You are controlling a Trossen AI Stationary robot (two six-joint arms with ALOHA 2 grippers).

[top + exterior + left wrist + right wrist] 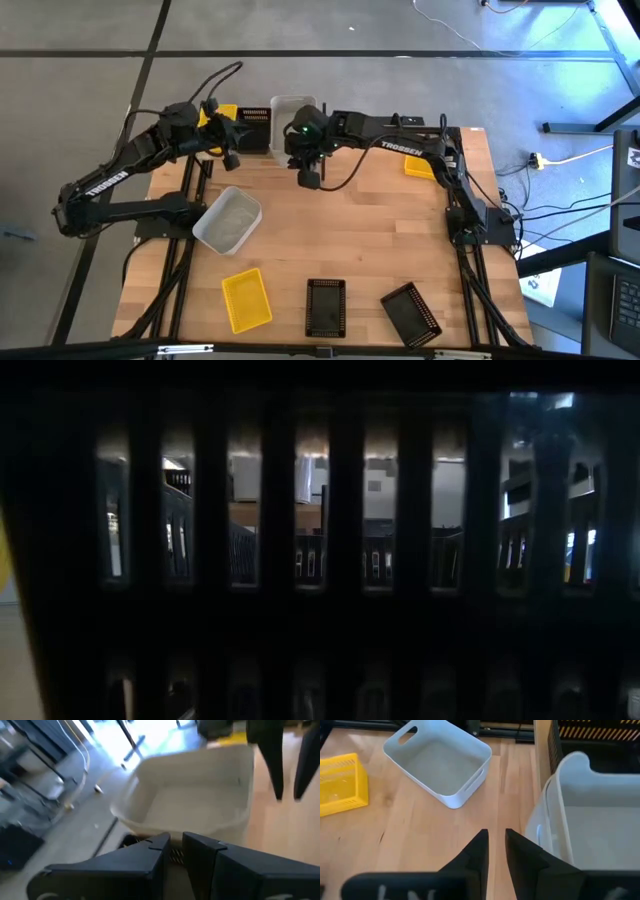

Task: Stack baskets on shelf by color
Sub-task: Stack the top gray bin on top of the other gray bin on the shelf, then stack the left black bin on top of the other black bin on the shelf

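Baskets, high view: eight are being counted. Three are being kept in a row at the far edge of the desk (350,230): yellow basket (222,113), black basket (256,125), translucent basket (292,108). Five are lying loose: white basket (228,220), a second yellow one (245,298), two black ones (325,305) (410,312), and a third yellow one (420,166) partly covered by the right arm.
Count by colour: three yellow, three black, two white or translucent.
Hands, high view: left hand (232,158) and right hand (308,178) are both being held just in front of the far row.
Deciding relation: the white basket is lying toward the near edge from the left hand, its long axis set diagonally. The left hand is judged the nearer.
Low view: the picture is being blocked by a black slotted wall (320,610), probably a black basket against the lens. No hand is being shown.
Left wrist view: left hand fingers (150,855) are being held almost together, nothing between them, with the translucent basket straight ahead.
Right wrist view: right hand fingers (477,850) are being held almost together and empty. The white basket is being seen ahead on the desk, and the translucent one just beside the hand at the shelf (542,750).
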